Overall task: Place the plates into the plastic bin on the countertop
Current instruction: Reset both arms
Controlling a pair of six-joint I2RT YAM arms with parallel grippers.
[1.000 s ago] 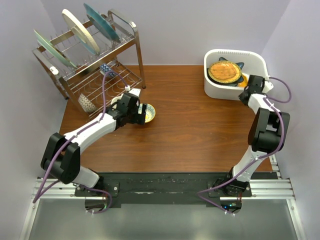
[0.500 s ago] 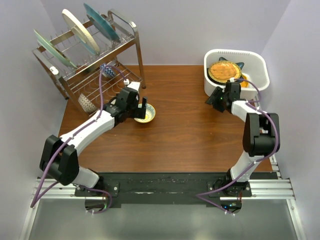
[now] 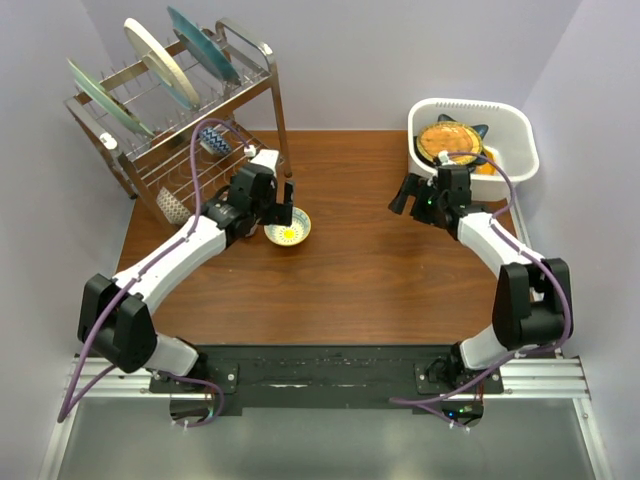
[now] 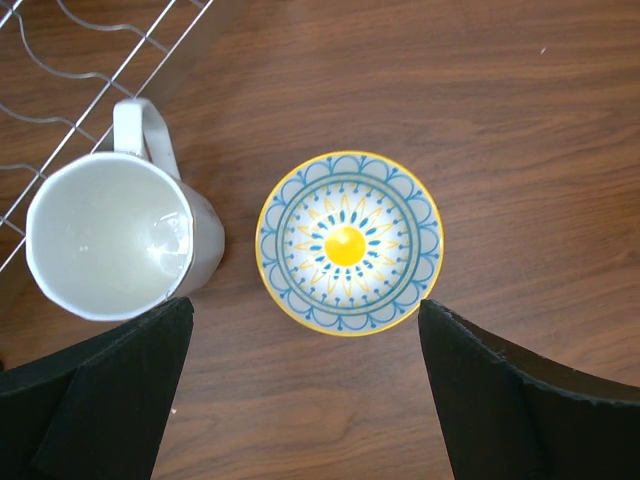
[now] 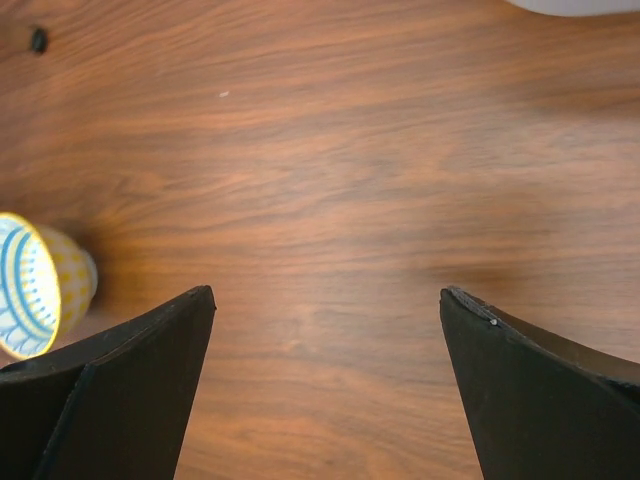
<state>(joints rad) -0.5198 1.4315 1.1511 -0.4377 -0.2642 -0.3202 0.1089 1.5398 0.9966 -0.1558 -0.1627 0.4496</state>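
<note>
Three plates stand on edge in the wire rack: a mint green one (image 3: 100,97), a brown-rimmed beige one (image 3: 160,60) and a teal-blue one (image 3: 203,45). The white plastic bin (image 3: 515,125) sits at the back right of the countertop (image 3: 380,270). It holds a yellow-brown patterned plate (image 3: 448,142) lying on a dark-blue one and an orange one. My right gripper (image 3: 400,197) (image 5: 325,300) is open and empty over bare wood, left of the bin. My left gripper (image 3: 283,205) (image 4: 305,320) is open above the small bowl (image 4: 349,243), holding nothing.
The metal rack (image 3: 250,150) fills the back left corner, with small items on its lower shelf. A white mug (image 4: 110,235) stands beside the bowl (image 3: 287,230), next to the rack's wire edge. White walls enclose the table on three sides.
My right gripper has opened and swung left from the bin out over the countertop. My left arm has shifted slightly up and back, over the bowl.
</note>
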